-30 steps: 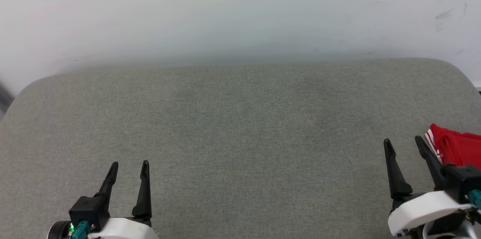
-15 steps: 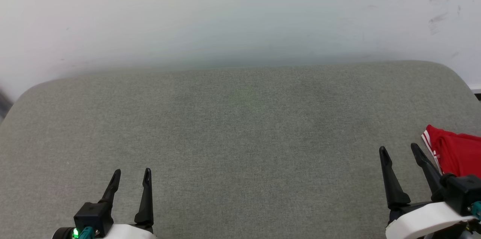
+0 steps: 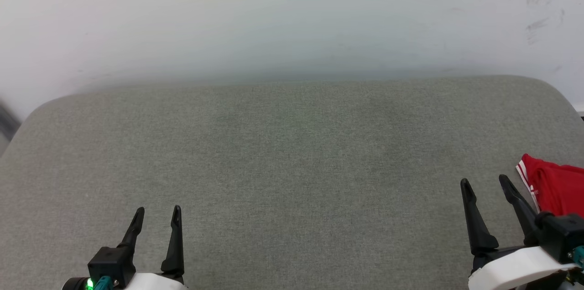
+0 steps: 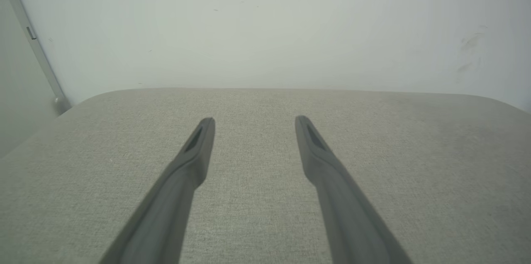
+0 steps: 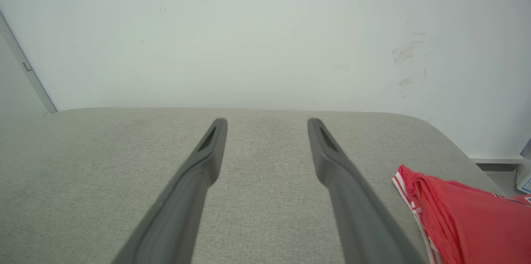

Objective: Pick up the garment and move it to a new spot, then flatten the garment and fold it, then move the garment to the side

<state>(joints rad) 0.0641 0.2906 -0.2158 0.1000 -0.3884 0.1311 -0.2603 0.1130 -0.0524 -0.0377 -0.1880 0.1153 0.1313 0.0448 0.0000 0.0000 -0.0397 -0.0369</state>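
Left pincer (image 3: 159, 209) spread wide, empty, right pincer (image 3: 484, 179) likewise, one red garment (image 3: 556, 185) just beside it, one grey table top

jaws: long, tapered, black, slotted tips | wrist shells (image 3: 511, 267): white | left mount (image 3: 111, 263): black block, green light (image 3: 90, 284), teal connector (image 3: 104, 283)

The garment (image 3: 554, 185) lay on the table top at its right edge, just right of the right gripper (image 3: 483, 181); the left gripper (image 3: 157, 211) was well apart, far left; a wall (image 3: 273, 16) rose behind
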